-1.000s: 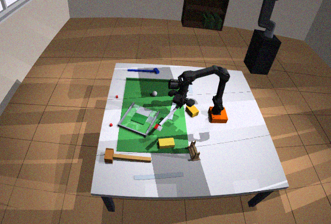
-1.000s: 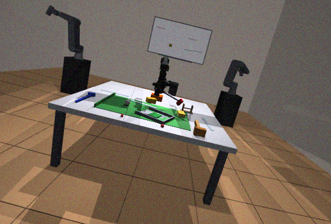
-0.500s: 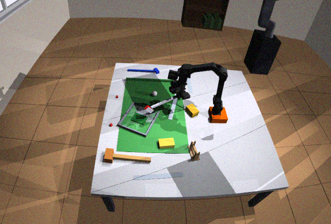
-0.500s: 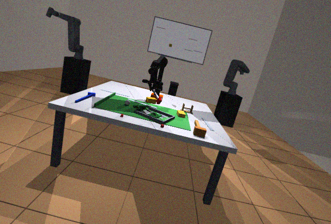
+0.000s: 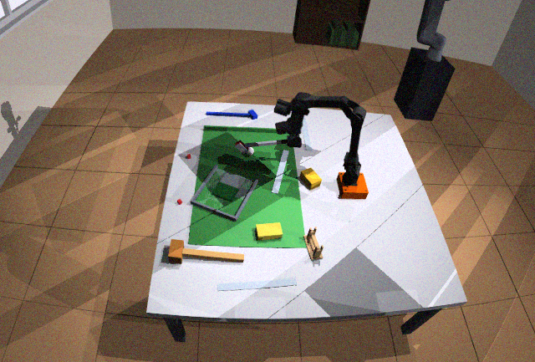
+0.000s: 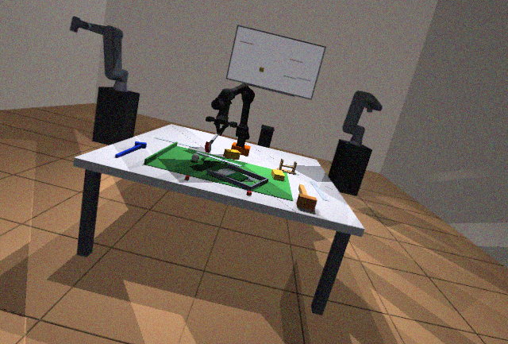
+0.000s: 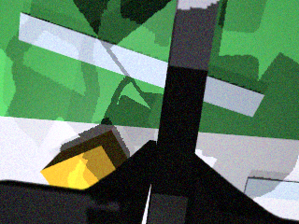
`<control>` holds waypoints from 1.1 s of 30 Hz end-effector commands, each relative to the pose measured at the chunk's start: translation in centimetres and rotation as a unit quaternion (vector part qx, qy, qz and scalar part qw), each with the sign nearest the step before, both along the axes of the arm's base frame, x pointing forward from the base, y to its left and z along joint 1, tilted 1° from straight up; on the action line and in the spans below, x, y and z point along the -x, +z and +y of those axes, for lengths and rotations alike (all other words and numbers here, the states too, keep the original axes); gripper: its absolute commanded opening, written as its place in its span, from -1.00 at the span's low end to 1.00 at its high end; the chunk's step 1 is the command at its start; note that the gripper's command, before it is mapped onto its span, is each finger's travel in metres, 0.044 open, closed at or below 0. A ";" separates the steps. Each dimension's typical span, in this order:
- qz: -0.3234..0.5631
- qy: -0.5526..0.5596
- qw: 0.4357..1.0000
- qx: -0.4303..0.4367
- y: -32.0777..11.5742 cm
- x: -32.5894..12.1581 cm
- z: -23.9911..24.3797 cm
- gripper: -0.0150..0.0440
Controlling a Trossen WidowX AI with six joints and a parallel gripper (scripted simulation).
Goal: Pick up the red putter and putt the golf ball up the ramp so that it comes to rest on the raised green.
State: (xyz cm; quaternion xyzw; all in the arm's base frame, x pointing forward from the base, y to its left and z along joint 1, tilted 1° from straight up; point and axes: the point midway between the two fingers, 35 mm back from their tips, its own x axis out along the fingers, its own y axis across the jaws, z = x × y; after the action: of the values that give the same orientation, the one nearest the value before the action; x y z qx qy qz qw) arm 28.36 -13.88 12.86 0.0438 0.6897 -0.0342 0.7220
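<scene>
Black gripper (image 5: 294,140) (image 6: 221,123) clamped on the shaft of the red-headed putter (image 5: 264,144) (image 6: 213,141) (image 7: 195,39), its head up over the flat green mat (image 5: 276,220) (image 6: 163,163) (image 7: 51,70), white golf ball (image 5: 250,150) (image 6: 195,157) there on the mat, grey-framed ramp (image 5: 213,211) (image 6: 232,183) well apart from the ball, blue hammer-shaped tool (image 5: 228,114) (image 6: 130,149) beyond the mat's edge!

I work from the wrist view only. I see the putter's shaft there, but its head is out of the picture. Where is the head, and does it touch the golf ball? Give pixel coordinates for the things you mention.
Observer: No contact. The exterior view shows a gap between the putter head (image 5: 240,146) (image 6: 208,146) and the golf ball (image 5: 250,150) (image 6: 195,158), although they overlap or nearly so from the top.
Operator: Thank you. Is the ball maybe already on the ramp?
Observer: No, the top view shows it on the green mat (image 5: 267,215) (image 6: 282,190), outside the gray-railed ramp (image 5: 213,211) (image 6: 258,184).
</scene>
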 end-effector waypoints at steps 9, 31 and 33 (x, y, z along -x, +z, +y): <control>0.014 -0.166 0.986 0.006 0.6 2.7 -5.2 -0.49; 0.014 -0.166 0.986 0.006 -3.8 2.6 -5.3 -0.49; 0.014 -0.166 0.986 0.006 -4.1 2.6 -5.3 -0.49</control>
State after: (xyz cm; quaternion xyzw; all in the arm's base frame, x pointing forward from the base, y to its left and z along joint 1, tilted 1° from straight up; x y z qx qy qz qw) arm 25.72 -19.08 9.23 0.1518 0.6833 -0.1558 0.6970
